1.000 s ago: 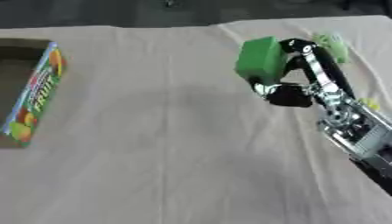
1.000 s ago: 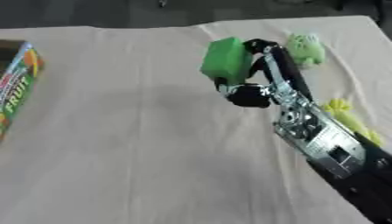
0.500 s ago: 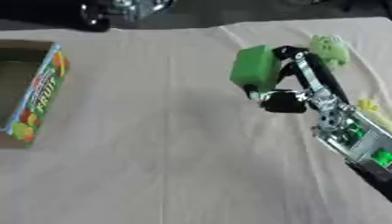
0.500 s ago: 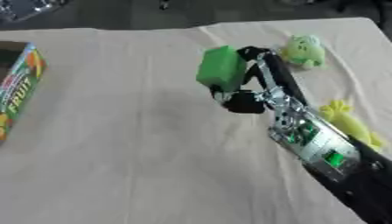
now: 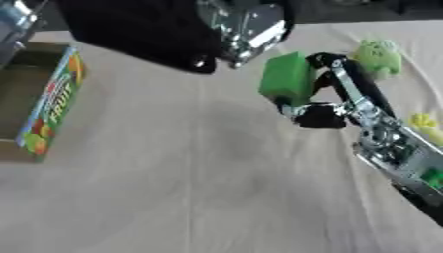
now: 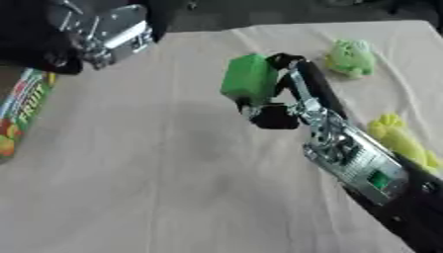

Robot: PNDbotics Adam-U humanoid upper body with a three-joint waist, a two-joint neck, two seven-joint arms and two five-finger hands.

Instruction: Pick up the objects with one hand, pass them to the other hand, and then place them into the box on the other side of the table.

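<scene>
Gripping a smooth green block (image 5: 287, 79) between curled fingers and thumb above the creased beige cloth (image 5: 173, 188), right hand (image 5: 325, 106), lumpy yellow toy (image 6: 400, 139) beside its forearm, printed cardboard box (image 5: 39, 99) far left, fuzzy green plush (image 5: 377, 58) beyond, left hand (image 5: 246, 27) blurred at the top, fingers unreadable.

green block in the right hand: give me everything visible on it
The green block is a plain, matte, rounded-edged cuboid, looking soft or foam-like, with no markings visible. It stands roughly on end, slightly tilted, raised above the beige cloth. The right hand holds it, dark fingers curled over its top right edge and thumb under its lower edge. Nothing else touches it; the left arm is nearby.
</scene>
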